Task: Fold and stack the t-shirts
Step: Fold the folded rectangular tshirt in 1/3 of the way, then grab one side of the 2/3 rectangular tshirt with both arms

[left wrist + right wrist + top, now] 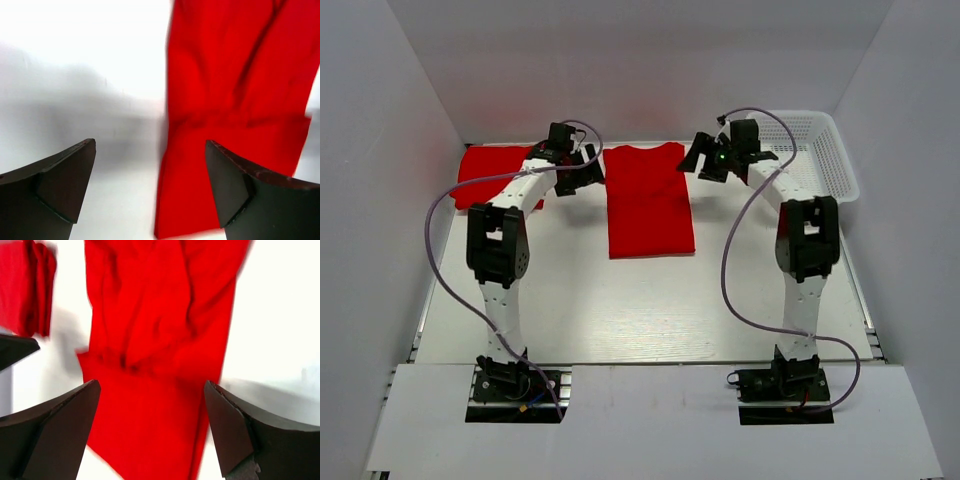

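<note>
Both claws gape wide and hold nothing; the left gripper (pixel 150 145) hangs just left of the middle t-shirt (pixel 650 205), the right gripper (pixel 152 385) by its far right corner; two red shirts in all, the second t-shirt (pixel 488 176) lying at the table's (pixel 620 310) far left; one white basket (pixel 823 150) sits far right.

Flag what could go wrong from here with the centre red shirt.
1. The bright red cloth t-shirt mid-table is wrinkled toward its far end. The left gripper and right gripper, jaws open on either side, may pinch unevenly and skew the fold.
2. The left arm crosses above the second red cloth shirt at far left, so a low sweep might drag it.
3. The right gripper sits near the white plastic mesh basket and could nudge it.
</note>
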{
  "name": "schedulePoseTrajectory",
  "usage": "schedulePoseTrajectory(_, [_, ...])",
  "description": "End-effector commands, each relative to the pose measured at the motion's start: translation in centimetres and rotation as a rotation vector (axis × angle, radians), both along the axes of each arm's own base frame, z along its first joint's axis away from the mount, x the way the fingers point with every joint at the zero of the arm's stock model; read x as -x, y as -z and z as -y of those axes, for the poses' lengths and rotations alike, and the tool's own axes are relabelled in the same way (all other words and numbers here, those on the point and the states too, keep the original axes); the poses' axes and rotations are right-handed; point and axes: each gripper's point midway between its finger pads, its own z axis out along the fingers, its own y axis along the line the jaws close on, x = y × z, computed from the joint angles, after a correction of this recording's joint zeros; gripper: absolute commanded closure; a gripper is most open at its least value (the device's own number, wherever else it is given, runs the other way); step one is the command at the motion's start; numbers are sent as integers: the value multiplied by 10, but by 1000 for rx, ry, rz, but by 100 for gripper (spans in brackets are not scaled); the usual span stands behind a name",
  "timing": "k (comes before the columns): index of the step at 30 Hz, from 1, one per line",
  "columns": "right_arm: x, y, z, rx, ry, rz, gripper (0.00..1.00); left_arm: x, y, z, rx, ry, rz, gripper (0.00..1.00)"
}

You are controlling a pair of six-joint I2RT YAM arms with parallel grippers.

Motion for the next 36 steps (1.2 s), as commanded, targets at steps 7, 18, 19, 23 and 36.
schedulePoseTrajectory(7, [140, 15, 21, 140, -146, -51, 10, 110, -13, 50, 155, 251, 12, 0])
schedulePoseTrajectory(18, [202, 78, 27, 110, -191, -208, 10, 178, 57, 64, 55, 318, -175, 0])
schedulePoseTrajectory(19, [203, 78, 24, 97, -201, -205, 10, 180, 58, 67, 54, 328, -175, 0])
schedulePoseTrajectory(23, [206, 91, 22, 78, -203, -244, 10, 184, 78, 64, 36, 321, -213, 5])
schedulePoseTrajectory(36, [205, 116, 9, 34, -219, -311, 57, 214, 112, 62, 29, 345, -281, 60])
